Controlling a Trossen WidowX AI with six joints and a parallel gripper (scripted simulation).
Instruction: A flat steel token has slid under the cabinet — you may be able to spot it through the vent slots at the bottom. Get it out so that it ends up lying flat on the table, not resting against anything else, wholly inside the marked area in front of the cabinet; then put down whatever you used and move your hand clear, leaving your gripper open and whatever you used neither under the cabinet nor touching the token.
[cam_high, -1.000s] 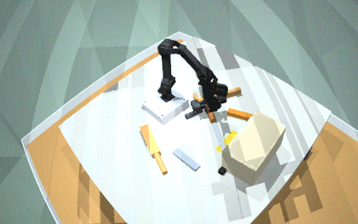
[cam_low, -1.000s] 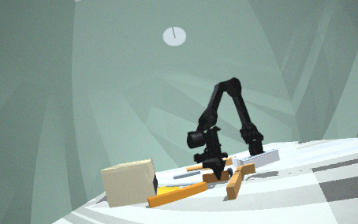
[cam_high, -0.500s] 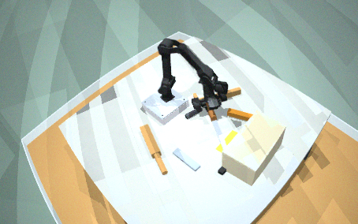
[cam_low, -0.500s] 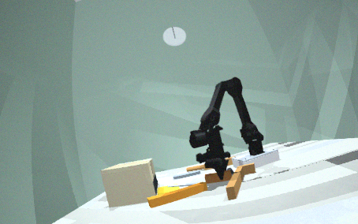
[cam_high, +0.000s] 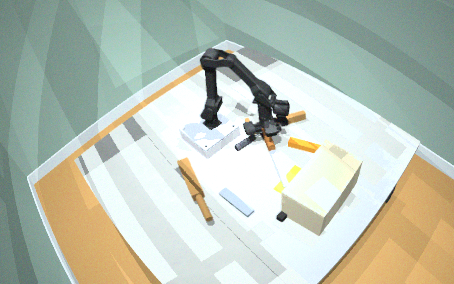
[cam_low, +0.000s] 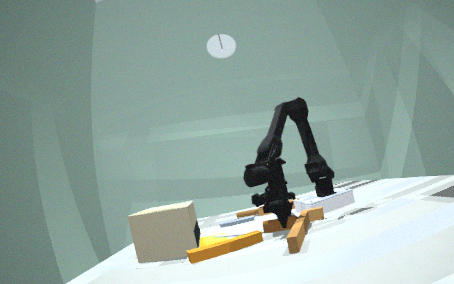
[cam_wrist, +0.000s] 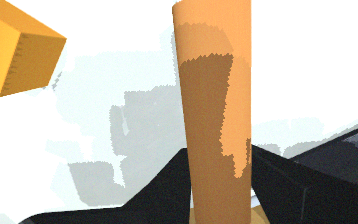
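Note:
My gripper (cam_high: 267, 133) (cam_low: 284, 224) (cam_wrist: 214, 152) is shut on the orange-brown wooden handle (cam_high: 271, 146) (cam_low: 270, 227) (cam_wrist: 215, 110) of a tool, low over the table. A thin pale rod (cam_high: 276, 167) (cam_low: 229, 236) runs from the handle's side toward the cabinet. The cream cabinet (cam_high: 312, 187) (cam_low: 162, 232) stands beyond, its dark front opening showing in the exterior view. Yellow patches (cam_high: 293, 174) (cam_low: 209, 241) of the marked area lie in front of it, by the rod. The rod's far tip is unclear. I cannot make out the steel token in any view.
An orange bar (cam_high: 303, 145) (cam_low: 225, 247) (cam_wrist: 32, 52) lies beside the yellow area. A wooden piece (cam_high: 296, 117) (cam_low: 298, 235) lies behind the gripper. A blue-grey flat bar (cam_high: 236, 201) (cam_low: 237, 221), a wooden paddle (cam_high: 191, 181) and a small black block (cam_high: 281, 216) lie on the other side.

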